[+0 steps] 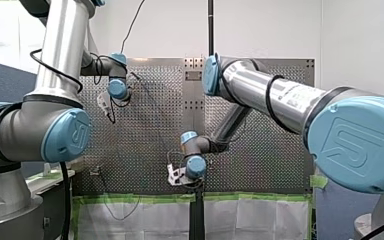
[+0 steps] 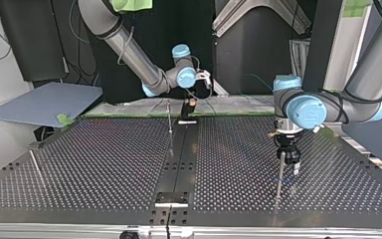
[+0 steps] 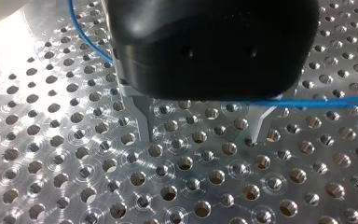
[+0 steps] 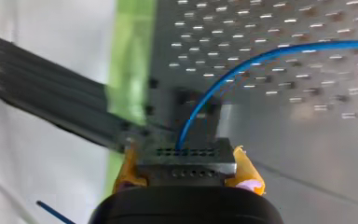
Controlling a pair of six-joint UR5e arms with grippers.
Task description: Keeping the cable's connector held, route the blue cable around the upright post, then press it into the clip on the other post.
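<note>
In the right wrist view my right gripper (image 4: 186,179) is shut on the black connector (image 4: 186,161), its yellow pads (image 4: 247,170) pressing both sides. The blue cable (image 4: 261,58) leaves the connector and arcs away over the perforated table. In the left wrist view my left gripper (image 3: 200,137) is open, its metal fingers (image 3: 142,119) close above the plate. The blue cable (image 3: 326,102) runs across just under the gripper body at the fingers' base and loops off beside it. In the top view my left gripper (image 2: 288,158) hangs beside a thin upright post (image 2: 279,177).
Another thin post (image 2: 169,119) stands near the table's middle, and a third (image 2: 35,167) at the top view's left. A small black block (image 2: 171,199) sits at the near edge. A grey board (image 2: 45,102) lies beyond the table at the left.
</note>
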